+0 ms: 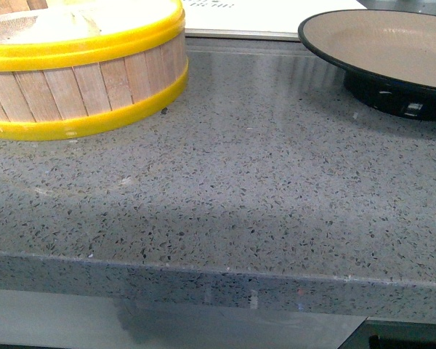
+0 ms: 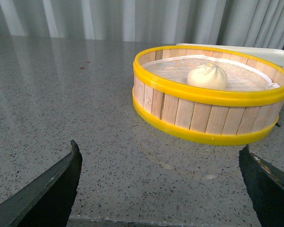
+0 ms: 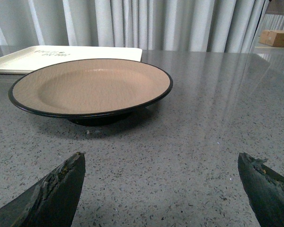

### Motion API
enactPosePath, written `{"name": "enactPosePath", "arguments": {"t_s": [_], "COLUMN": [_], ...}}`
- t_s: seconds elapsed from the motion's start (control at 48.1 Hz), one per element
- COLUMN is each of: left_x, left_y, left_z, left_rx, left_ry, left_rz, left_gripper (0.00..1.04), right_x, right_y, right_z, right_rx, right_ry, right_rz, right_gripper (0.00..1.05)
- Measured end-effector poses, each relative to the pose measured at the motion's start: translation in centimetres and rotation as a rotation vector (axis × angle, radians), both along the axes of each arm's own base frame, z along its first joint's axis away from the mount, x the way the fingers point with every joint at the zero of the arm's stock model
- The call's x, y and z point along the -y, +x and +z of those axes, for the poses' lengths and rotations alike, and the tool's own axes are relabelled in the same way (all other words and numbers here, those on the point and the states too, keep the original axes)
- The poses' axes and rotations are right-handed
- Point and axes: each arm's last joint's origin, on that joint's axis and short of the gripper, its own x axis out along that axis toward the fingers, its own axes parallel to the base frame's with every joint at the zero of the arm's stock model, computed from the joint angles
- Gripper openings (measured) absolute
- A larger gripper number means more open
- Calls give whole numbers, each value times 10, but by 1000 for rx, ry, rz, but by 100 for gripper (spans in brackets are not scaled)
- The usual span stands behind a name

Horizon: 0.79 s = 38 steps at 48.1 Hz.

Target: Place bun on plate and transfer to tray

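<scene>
- Left wrist view shows the bun (image 2: 207, 76) sitting inside the steamer basket (image 2: 199, 116) on a pale liner (image 2: 170, 71), nearer the near wall than the far one; nothing lies on the plate, so I judge that picking up the bun is the step in hand
- The left gripper (image 2: 159, 149) hangs low over the counter, short of the basket, its two dark fingers (image 2: 47, 189) spread wide with nothing between them
- The right gripper (image 3: 161, 155) is likewise wide apart and empty, facing the plate (image 3: 90, 85), with the tray (image 3: 61, 56) close beyond it
- To pick well, the left gripper should probably rise above the yellow rim, come down from over the bun and close gently on its sides below the pleats; a hard squeeze would likely dent the dough, and a low approach would knock the basket wall
- The bun looks soft, matte and white, a small dome with a twisted, pleated top; it may cling a little to the liner
- The basket is round, with upright pale wooden slats between two glossy yellow bands
- The plate is wide and shallow, matte beige inside with a thin black rim, raised on a black foot, so pressing on its edge could tip it
- The tray is flat, cream-white and low-rimmed with dark lettering; the counter (image 1: 240, 189) is polished grey speckled stone, probably slippery under the plate
</scene>
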Motion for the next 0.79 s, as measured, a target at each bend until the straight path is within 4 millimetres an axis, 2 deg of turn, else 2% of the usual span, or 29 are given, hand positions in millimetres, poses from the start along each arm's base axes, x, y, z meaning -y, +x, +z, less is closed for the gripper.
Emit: {"name": "enactPosePath", "arguments": {"t_s": [0.79], "left_x": [0], "left_y": [0], "left_z": [0], "left_rx": [0], "left_ry": [0], "left_rz": [0], "left_gripper": [98], "right_x": [0], "right_y": [0], "right_z": [0], "right_rx": [0], "right_ry": [0], "right_rz": [0], "right_gripper": [96]}}
